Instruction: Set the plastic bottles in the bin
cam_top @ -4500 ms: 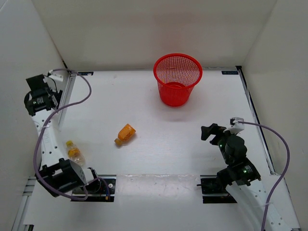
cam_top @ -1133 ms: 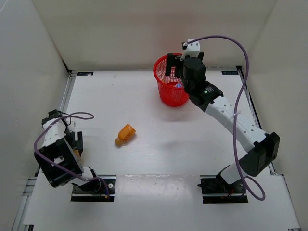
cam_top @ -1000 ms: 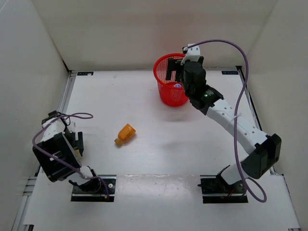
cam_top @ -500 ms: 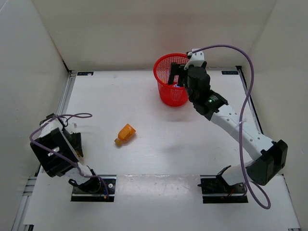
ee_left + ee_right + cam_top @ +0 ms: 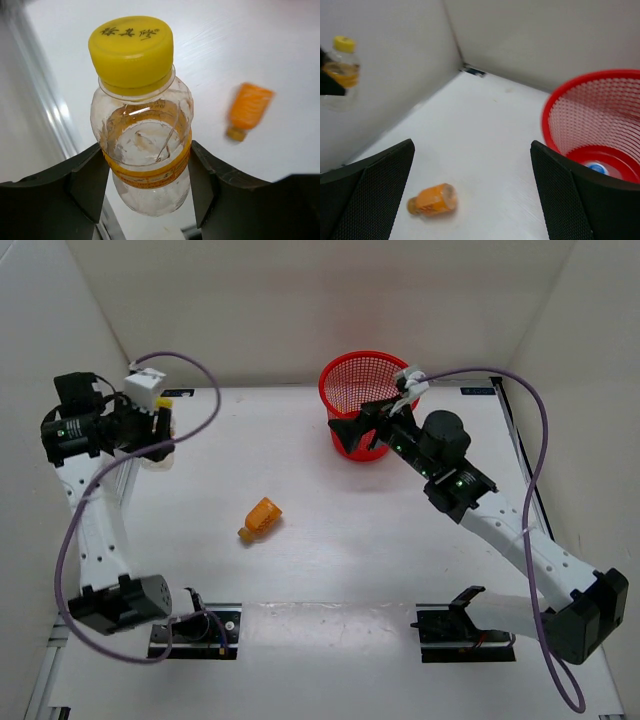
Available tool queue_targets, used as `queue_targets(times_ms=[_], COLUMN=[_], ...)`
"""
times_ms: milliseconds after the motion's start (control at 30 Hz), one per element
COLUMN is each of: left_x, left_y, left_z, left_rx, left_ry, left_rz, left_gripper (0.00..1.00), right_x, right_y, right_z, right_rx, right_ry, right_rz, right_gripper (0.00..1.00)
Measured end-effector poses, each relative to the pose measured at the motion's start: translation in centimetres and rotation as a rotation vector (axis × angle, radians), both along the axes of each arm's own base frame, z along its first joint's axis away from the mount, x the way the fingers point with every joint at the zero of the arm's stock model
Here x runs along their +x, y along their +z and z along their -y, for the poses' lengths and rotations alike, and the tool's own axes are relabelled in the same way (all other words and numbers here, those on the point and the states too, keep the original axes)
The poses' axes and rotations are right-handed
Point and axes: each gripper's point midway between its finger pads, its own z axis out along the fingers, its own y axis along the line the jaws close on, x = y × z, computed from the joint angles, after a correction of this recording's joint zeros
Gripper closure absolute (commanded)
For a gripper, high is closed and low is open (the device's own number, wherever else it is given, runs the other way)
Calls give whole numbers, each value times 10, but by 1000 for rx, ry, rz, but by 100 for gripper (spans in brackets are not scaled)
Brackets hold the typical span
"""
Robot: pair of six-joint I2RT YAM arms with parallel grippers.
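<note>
Bin [image 5: 345, 390] near wide right fingers [image 5: 580, 200]; clear bottle [image 5: 145, 150] in left fingers [image 5: 75, 185]; orange bottle [image 5: 262, 517] apart.

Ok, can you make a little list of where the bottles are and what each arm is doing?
clear bottle: upright, gripped by the left end effector, off the table
orange bottle: lying on its side on the table, untouched
red mesh wastebasket: upright, a small blue-and-white thing at its bottom
right end effector: open, empty, near the wastebasket

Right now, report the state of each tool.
Left tool: closed on the clear bottle.
Right tool: open, holding nothing.
</note>
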Motion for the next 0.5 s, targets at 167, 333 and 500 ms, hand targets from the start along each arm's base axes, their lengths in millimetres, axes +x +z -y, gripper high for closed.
queue_targets(times_ms=[167, 333, 500], left_x=[-37, -63, -57], left_y=[66, 98, 84], left_z=[99, 153, 186], left_rx=[-33, -107, -206], left_ry=[-423, -663, -780], left_rz=[249, 344, 260], left_gripper=[90, 90, 90], right_x=[-26, -43, -57], right_y=[40, 72, 80], right_z=[-23, -64, -102], right_rx=[190, 291, 334], right_ry=[195, 396, 526], right_rz=[56, 79, 52], right_gripper=[3, 4, 5])
